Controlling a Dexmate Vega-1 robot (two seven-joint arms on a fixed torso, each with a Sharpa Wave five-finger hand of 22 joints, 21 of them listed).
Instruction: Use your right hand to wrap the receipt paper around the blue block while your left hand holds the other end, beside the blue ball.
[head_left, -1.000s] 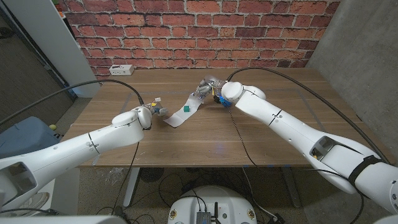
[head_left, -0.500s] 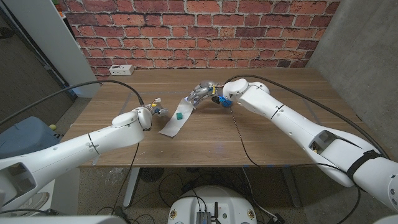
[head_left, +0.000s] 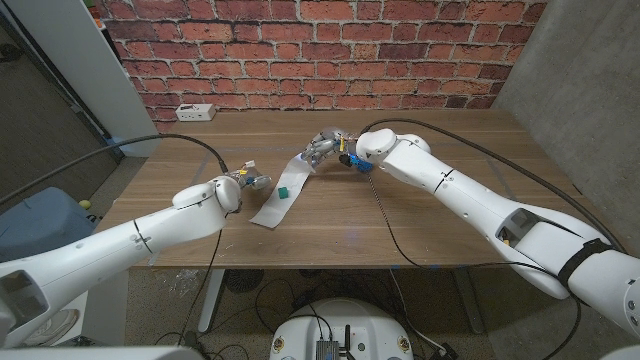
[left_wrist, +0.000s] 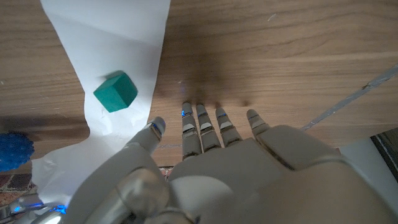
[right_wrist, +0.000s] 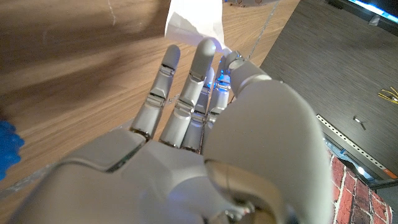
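A white strip of receipt paper (head_left: 268, 210) lies slantwise on the wooden table (head_left: 440, 230). A small teal-green block (head_left: 284, 188) sits on it near the middle. My right hand (head_left: 325, 148) holds the strip's far end, which rises off the table toward it. The blue spiky ball (head_left: 362, 165) lies just by that wrist. My left hand (head_left: 245, 182) hovers beside the strip with its fingers spread, holding nothing. In the left wrist view the block (left_wrist: 115, 91) rests on the paper (left_wrist: 112, 37) just past my left hand (left_wrist: 205, 162), with the ball (left_wrist: 11, 151) at the left edge.
A white power strip (head_left: 195, 112) sits at the table's back left by the brick wall. A black cable (head_left: 385, 215) runs across the table under my right arm. The paper's near end lies close to the front edge.
The paper's near end has come away from my left hand and stretched out toward the front edge. The block moved with it toward me. My left hand drew back slightly.
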